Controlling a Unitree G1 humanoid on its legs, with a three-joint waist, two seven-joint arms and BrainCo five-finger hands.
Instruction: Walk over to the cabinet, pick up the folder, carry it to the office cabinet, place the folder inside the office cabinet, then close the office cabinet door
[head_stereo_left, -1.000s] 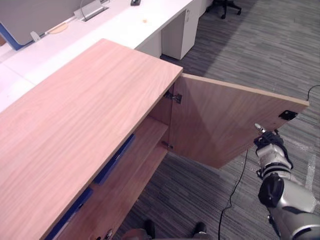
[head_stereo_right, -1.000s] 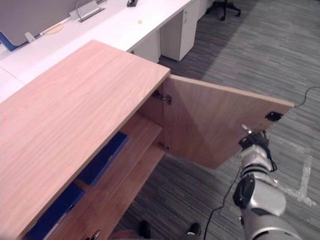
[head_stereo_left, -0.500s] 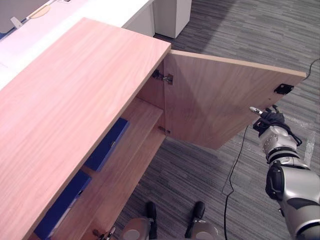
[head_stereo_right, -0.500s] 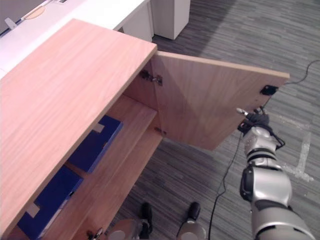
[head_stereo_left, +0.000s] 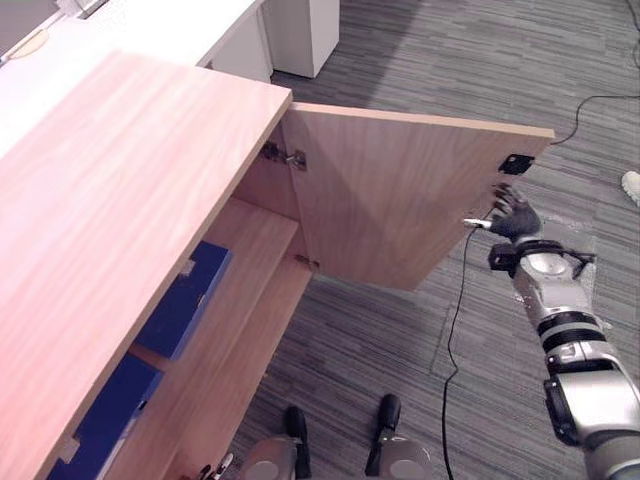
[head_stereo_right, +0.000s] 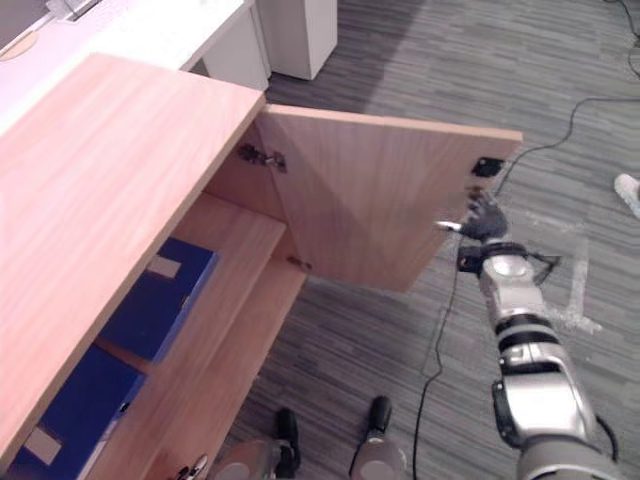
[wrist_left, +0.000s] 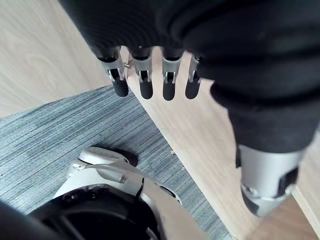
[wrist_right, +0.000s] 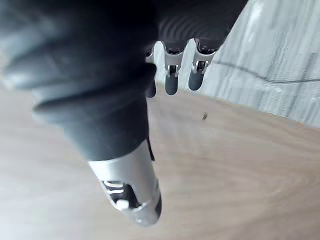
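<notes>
Folder, a blue one, lies on the shelf inside the office cabinet. The door stands wide open. The right hand, fingers straight, is at its free edge. It may slip off there, and the door would stay ajar.

Bright, even light comes from above. The cabinet top is well lit. The shelves under it lie in soft shadow, which also crosses the door beside the hinge. The white desk glares.
</notes>
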